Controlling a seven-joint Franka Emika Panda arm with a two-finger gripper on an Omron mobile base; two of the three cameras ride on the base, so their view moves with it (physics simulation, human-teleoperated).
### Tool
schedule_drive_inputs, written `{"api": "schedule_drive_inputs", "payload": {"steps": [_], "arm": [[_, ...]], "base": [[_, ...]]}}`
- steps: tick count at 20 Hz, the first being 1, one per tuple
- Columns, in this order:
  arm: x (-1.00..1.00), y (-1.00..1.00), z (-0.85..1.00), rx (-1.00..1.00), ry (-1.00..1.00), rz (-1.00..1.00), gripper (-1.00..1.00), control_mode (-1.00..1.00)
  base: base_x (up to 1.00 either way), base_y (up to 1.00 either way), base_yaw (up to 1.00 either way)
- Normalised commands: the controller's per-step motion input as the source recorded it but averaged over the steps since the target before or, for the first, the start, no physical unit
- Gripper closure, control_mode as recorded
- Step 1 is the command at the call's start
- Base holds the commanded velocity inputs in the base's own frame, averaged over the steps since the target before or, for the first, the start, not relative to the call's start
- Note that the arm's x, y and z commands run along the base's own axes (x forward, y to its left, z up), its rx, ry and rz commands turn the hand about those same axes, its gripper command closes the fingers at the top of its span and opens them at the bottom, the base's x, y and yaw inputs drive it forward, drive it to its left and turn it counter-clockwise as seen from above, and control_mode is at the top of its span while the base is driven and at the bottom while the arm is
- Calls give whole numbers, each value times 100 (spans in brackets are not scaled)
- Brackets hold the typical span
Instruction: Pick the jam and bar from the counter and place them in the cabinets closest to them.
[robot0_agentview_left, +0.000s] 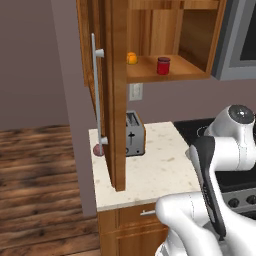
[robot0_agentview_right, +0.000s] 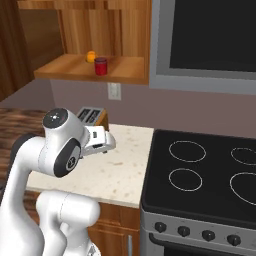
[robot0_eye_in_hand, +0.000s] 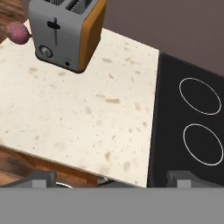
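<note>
The jam (robot0_agentview_left: 163, 65) (robot0_agentview_right: 101, 66), a small red jar, stands upright on the plank shelf of the open wooden cabinet (robot0_agentview_left: 192, 74) (robot0_agentview_right: 65, 67). That cabinet hangs above the speckled cream counter (robot0_agentview_left: 159, 170) (robot0_agentview_right: 122, 172) (robot0_eye_in_hand: 87, 109). The bar is out of view. My gripper (robot0_eye_in_hand: 113, 179) hovers above the counter's front edge beside the stovetop. It is open, with its fingertips (robot0_eye_in_hand: 43, 178) far apart and nothing between them. In the right base view the hand (robot0_agentview_right: 102, 141) sits low over the counter, well below the shelf.
A small orange object (robot0_agentview_left: 132, 58) (robot0_agentview_right: 90, 56) sits left of the jam. The cabinet door (robot0_agentview_left: 114, 95) swings out over the counter. A toaster (robot0_agentview_left: 134, 134) (robot0_eye_in_hand: 65, 33) and a pinkish-red ball (robot0_agentview_left: 98, 149) (robot0_eye_in_hand: 17, 33) stand at the back left. The black stovetop (robot0_agentview_right: 210, 175) (robot0_eye_in_hand: 192, 113) lies to the right, under the microwave (robot0_agentview_right: 210, 40).
</note>
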Motion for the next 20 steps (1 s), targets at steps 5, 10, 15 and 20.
{"api": "schedule_drive_inputs", "payload": {"steps": [5, 10, 15, 20], "arm": [[0, 0, 0, 0, 0, 0, -100, 100], [0, 0, 0, 0, 0, 0, -100, 100], [0, 0, 0, 0, 0, 0, -100, 100], [0, 0, 0, 0, 0, 0, -100, 100]], "base": [[-45, -5, 0], [-45, -13, 0], [-22, -36, 0], [-4, -54, -3]]}}
